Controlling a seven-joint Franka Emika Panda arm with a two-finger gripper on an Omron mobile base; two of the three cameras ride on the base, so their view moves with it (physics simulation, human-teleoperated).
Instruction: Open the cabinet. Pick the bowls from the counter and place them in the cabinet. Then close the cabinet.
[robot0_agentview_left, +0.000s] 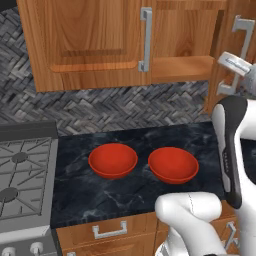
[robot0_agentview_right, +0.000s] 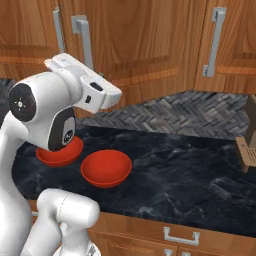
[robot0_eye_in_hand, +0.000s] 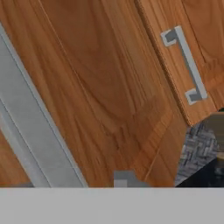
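The large wall cabinet (robot0_agentview_left: 100, 45) is of warm brown wood with visible grain, its two panelled doors each carrying a long vertical silver bar handle. In the left base view the left door lies flat and closed, its handle (robot0_agentview_left: 145, 39) along the inner edge, while the right door (robot0_agentview_left: 235, 55) stands swung outward and is seen nearly edge-on, its handle (robot0_agentview_left: 239, 55) at the far right. A wooden shelf edge shows in the gap between the doors.

The robot's white hand with its two-finger gripper (robot0_agentview_left: 235, 64) is at that right door's handle. How far the claw stands apart cannot be told: its tips are hidden against the handle in both base views, and the hand view gives a close look at wood grain and a broad grey bar (robot0_eye_in_hand: 30, 127) running diagonally just in front of the camera, with another silver handle (robot0_eye_in_hand: 186, 65) on a neighbouring door further off.

Below the cabinet, on the dark black-blue marbled stone counter (robot0_agentview_left: 100, 195), sit the two round, shallow, glossy red bowls. The left bowl (robot0_agentview_left: 113, 160) and the right bowl (robot0_agentview_left: 173, 164) stand upright, side by side, near each other but apart. A grey gas stove (robot0_agentview_left: 22, 180) adjoins the counter's left end. A grey herringbone tile wall (robot0_agentview_left: 115, 107) runs between counter and cabinet.
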